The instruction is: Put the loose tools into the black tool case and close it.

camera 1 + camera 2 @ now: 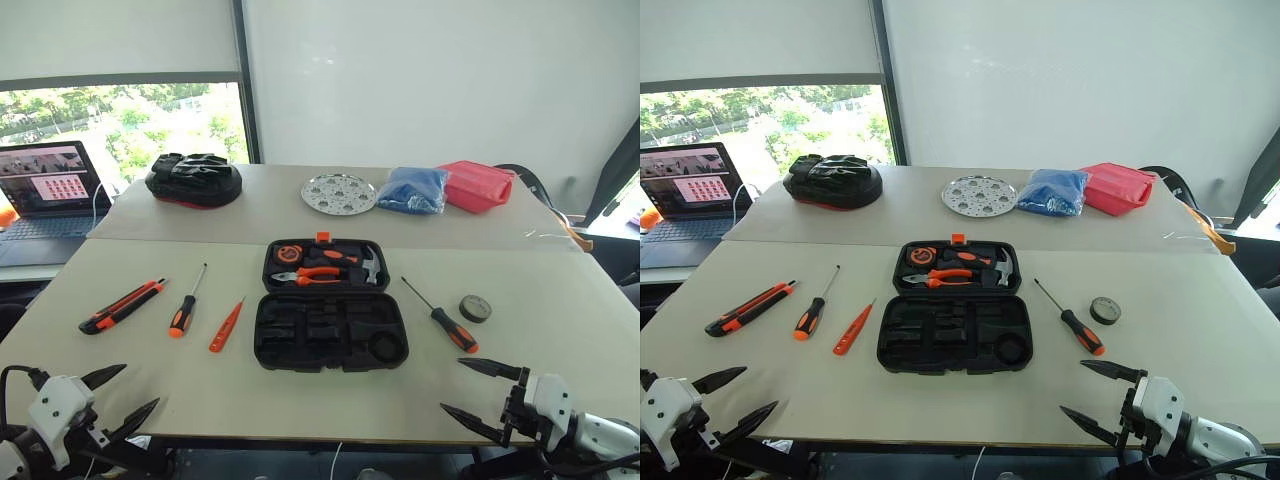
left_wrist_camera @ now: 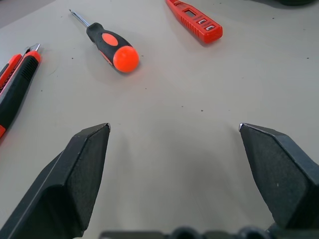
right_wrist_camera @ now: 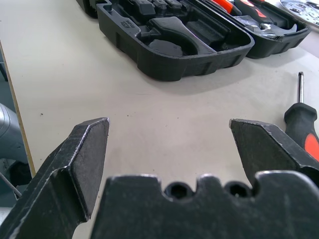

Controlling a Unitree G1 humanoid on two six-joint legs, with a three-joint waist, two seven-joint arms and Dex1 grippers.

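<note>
Head and wrist views of a worktop with two claws at its near edge. The left claw hangs at the near left corner, its fingers spread wide and holding nothing. The right claw hangs at the near right corner, its fingers likewise spread wide and empty.

The black tool case lies open and flat between the two claws and farther out over the worktop. Its nearer half shows bare shaped recesses; its farther half holds orange-handled pliers, a hammer and a tape measure, with a small orange latch at the far rim.

Ahead of the left claw lie three loose tools, side by side and apart from one another: the utility knife outermost, then a screwdriver, then the slim tester pen nearest the case. Ahead of the right claw lies the second screwdriver, just beside the case, and to the right of it the small grey roll.

Well beyond both claws, on the far part of the worktop: a black lumpy bag, a perforated metal disc, a blue bag and a red bag. A laptop stands off to the left.
</note>
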